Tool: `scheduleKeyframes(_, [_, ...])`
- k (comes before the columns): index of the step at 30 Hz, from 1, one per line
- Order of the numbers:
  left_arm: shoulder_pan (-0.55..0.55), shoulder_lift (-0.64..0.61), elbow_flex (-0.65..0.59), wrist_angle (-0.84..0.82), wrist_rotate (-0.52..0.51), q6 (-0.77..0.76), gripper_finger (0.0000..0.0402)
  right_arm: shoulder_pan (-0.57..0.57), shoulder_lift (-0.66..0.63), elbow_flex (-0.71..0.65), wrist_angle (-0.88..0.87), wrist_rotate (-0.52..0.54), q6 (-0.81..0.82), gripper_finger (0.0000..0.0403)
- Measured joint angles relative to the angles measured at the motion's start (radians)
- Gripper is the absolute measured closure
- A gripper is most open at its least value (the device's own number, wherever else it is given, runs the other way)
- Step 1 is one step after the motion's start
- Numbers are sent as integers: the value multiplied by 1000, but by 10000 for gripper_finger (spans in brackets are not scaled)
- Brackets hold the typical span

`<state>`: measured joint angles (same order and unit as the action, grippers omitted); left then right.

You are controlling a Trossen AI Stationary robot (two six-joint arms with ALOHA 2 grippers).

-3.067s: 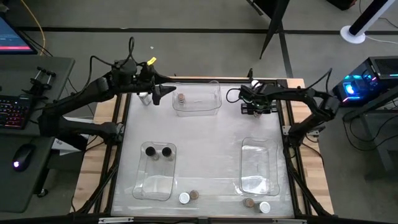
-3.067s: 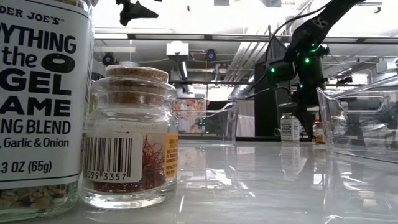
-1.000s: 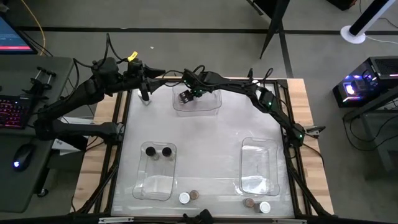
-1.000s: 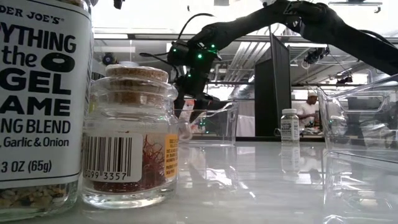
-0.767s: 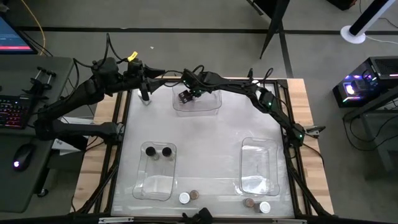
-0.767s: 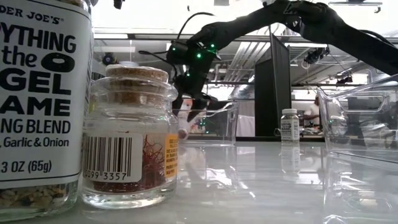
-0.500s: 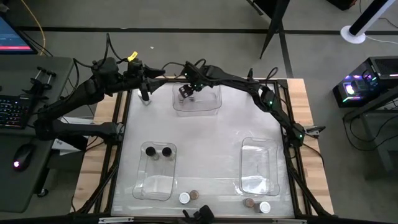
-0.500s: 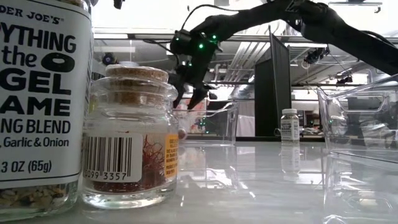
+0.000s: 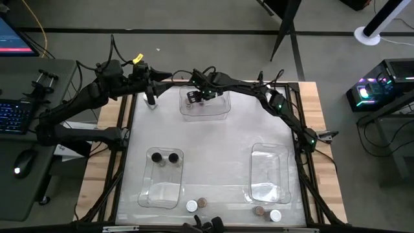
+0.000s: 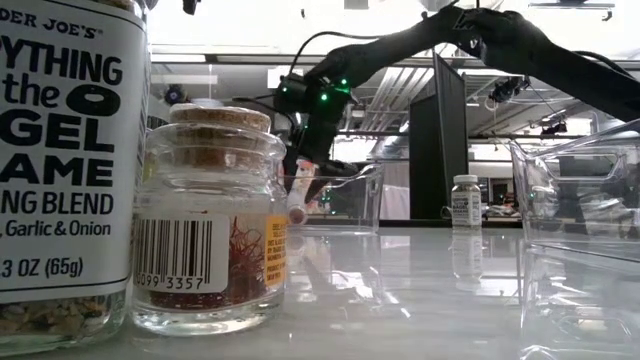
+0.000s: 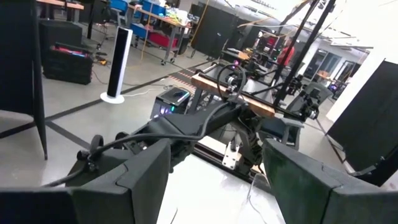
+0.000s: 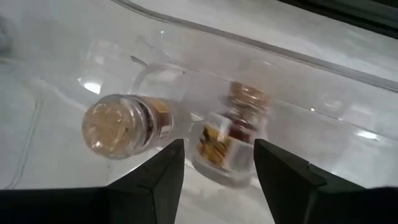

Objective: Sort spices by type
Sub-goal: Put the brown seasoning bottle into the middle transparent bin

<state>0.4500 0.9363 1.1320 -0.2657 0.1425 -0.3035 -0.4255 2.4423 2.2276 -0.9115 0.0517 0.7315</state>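
two cork-lidded jars [image 12: 124, 127] in bin [image 9: 220, 111], tilted; right jaws [image 12: 214, 165] spread, left likewise.

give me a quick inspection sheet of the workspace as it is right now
surface: white table top on a wooden bench, three clear bins on it.
job's things: two cork-lidded jars in the far bin; two black-lidded jars in the near-left bin; near-right bin looks empty; four loose jars along the near edge.
clutter: nothing seen.
grippers: right gripper open over the far bin, above the two jars; left gripper open at the far-left edge.
cables: bundles along both arms; yellow tag on the left arm.
surroundings: keyboard and mouse to the left, lit computer to the right.
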Motion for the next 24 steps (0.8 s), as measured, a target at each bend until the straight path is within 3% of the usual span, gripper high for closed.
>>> scheduleKeyframes(12, [0,0,0,-1,1,0,158,-2,32,-1,-19,73,28,215])
scheduleKeyframes(24, [0,0,0,-3,2,0,158,-13,39,1,-98,78,2,215])
